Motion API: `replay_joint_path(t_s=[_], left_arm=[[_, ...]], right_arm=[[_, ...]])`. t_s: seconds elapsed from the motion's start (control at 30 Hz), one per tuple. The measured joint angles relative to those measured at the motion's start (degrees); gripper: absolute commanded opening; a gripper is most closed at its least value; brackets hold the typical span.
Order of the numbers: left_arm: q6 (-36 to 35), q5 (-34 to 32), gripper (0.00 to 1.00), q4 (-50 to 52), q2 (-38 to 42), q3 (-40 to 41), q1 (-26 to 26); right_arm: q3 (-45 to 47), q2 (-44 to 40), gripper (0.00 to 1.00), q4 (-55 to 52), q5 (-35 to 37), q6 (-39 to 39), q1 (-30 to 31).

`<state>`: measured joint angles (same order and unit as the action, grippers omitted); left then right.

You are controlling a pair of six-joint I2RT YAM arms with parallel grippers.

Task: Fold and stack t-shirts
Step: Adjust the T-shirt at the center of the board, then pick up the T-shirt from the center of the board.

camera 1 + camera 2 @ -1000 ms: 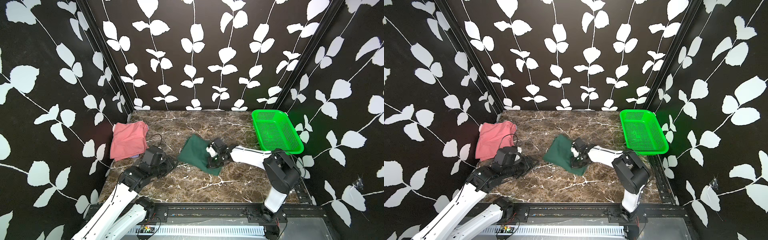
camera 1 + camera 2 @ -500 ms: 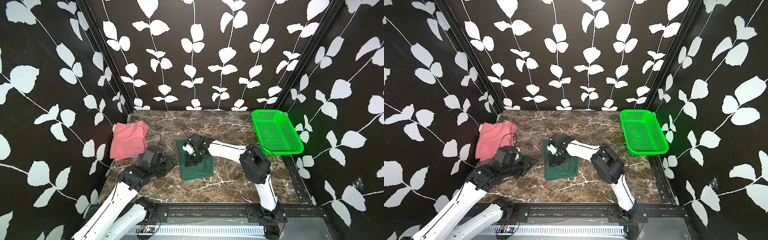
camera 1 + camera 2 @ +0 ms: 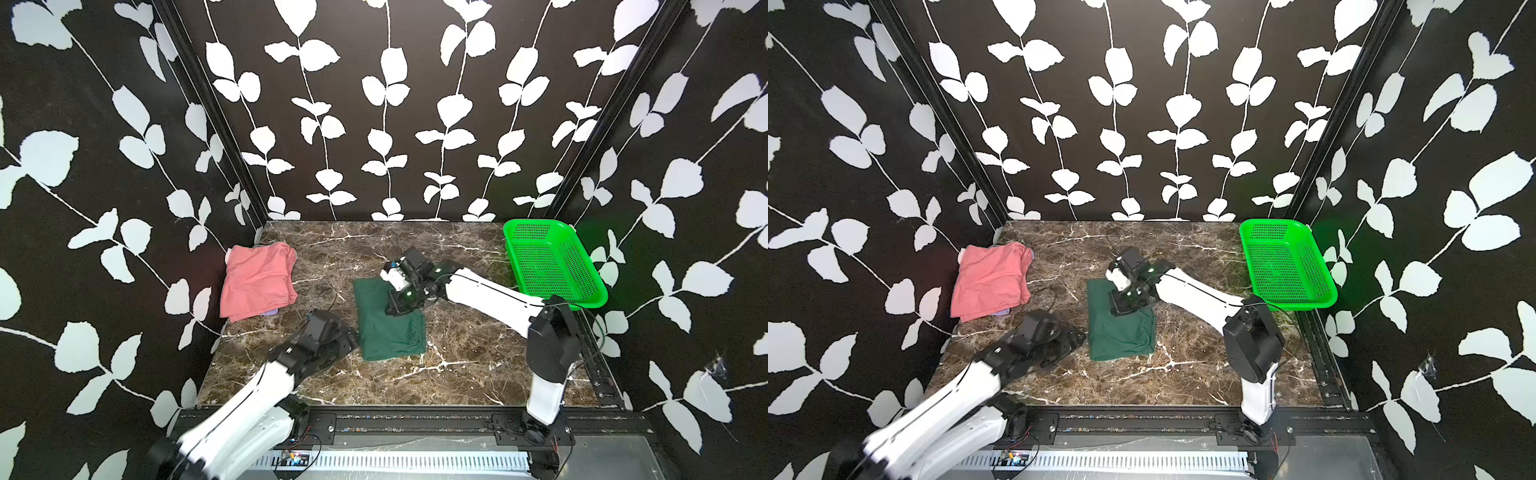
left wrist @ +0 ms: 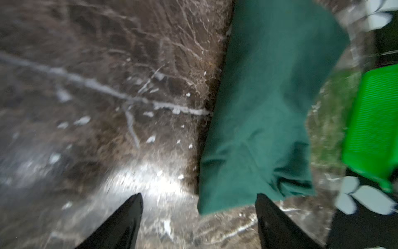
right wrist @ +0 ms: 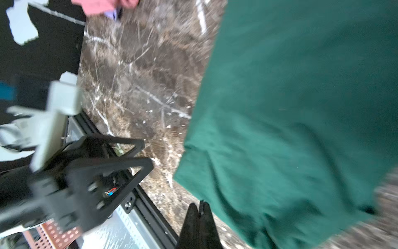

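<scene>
The folded dark green tee (image 3: 388, 328) lies mid-desk, well away from the basket (image 3: 536, 226), with the clenched right hand (image 5: 199, 217) over its basket-side end. The left hand (image 4: 199, 195), spread empty at the opposite corner, may pinch only one layer and unfold it.

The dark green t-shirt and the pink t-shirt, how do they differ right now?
The dark green t-shirt is forest green; the pink t-shirt is salmon. The dark green t-shirt lies mid-table, the pink t-shirt at the far left corner. The dark green t-shirt rests straight on the marble table; the pink t-shirt covers a lavender cloth peeking out beneath. Both lie folded flat.
</scene>
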<state>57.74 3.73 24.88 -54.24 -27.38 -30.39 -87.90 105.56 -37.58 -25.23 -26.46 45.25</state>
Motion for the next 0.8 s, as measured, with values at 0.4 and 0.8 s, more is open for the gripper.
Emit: replay_joint_path(t_s=[0.4, 0.8], left_arm=[[-10.3, -1.7, 0.83, -11.2, -23.1, -11.5, 7.4], [-14.4, 7.8, 0.78, -19.2, -34.6, -14.3, 9.3]], right_arm=[[8.5, 7.2, 0.0, 10.3, 0.3, 1.4, -6.3], [13.2, 10.1, 0.0, 16.3, -1.5, 4.7, -6.4]])
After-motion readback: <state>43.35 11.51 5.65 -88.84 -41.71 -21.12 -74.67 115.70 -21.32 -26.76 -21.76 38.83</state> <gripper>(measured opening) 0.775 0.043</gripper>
